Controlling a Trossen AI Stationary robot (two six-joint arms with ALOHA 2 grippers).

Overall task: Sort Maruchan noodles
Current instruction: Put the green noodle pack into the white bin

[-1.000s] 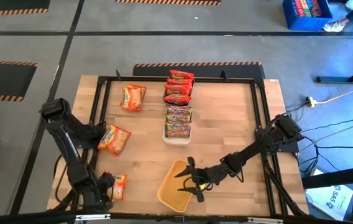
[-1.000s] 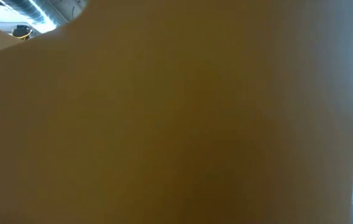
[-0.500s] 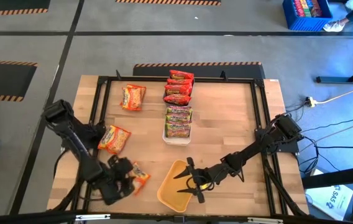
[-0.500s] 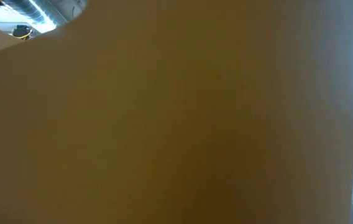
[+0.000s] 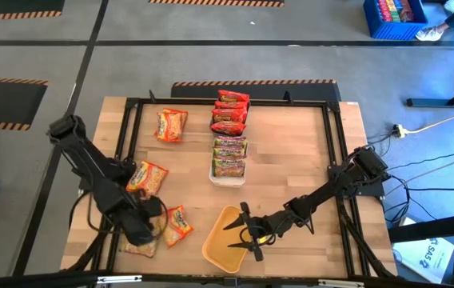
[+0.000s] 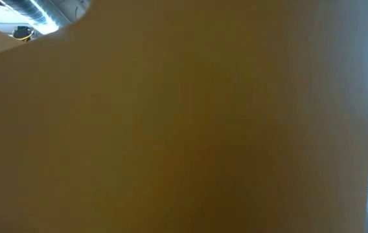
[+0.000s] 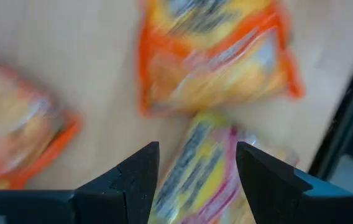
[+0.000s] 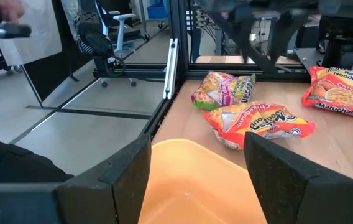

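Near the table's near-left corner my left gripper (image 5: 147,232) (image 7: 196,146) points down, open, just above a yellow-and-pink Maruchan packet (image 7: 192,180) (image 5: 137,249) lying flat. An orange packet (image 5: 177,225) (image 8: 257,121) lies beside it, and two more orange ones (image 5: 147,178) (image 5: 171,125) lie farther back. Red packets (image 5: 231,112) and green-and-red ones (image 5: 229,154) form a row at mid-table. My right gripper (image 5: 239,232) (image 8: 198,140) reaches level over the orange-yellow tray (image 5: 221,244) (image 8: 195,180), fingers apart. My right gripper's fingers stand apart over the orange-yellow tray's right part (image 8: 189,152), reaching in level from the table's right. Whether they touch the tray, I cannot tell.
A black frame (image 5: 227,102) runs round the work area. A white tray (image 5: 227,182) holds the green-and-red packets. The orange-yellow tray (image 6: 184,129) blocks nearly the whole low view. Bare wood lies right of the packet row.
My left gripper has gone from the near-left corner toward the table's right and a little up, rolling about its own axis, still open. The orange packet beside it has slid toward the right along the table. The yellow-and-pink packet under it has come into view.
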